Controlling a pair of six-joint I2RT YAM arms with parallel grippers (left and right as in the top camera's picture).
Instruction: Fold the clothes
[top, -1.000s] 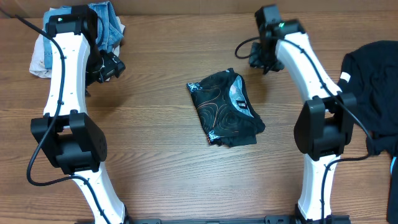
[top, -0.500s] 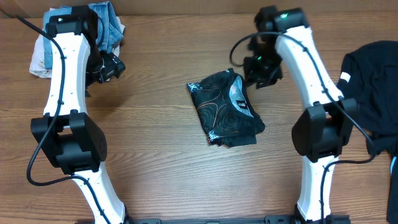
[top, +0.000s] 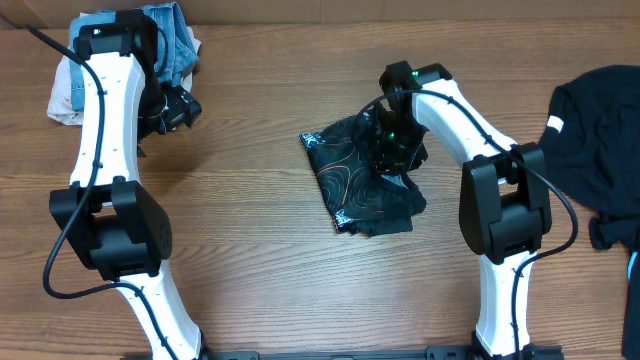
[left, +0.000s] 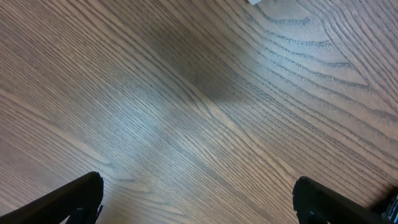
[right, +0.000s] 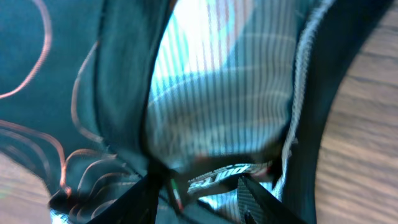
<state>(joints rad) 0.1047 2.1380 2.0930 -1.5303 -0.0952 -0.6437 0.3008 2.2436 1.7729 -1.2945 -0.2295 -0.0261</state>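
At worktop (top: 260, 250) centre, jersey (top: 362, 178) lies in a folded bundle, long axis upper-left to lower-right. Overhead, right tool (top: 388, 140) hides its collar end. Only the right wrist view shows 2 fingertips (right: 149, 193) apart, down in the striped lining (right: 217, 93); pinching or not, cannot tell. Left tool (top: 178, 105) spread wide over bare wood.
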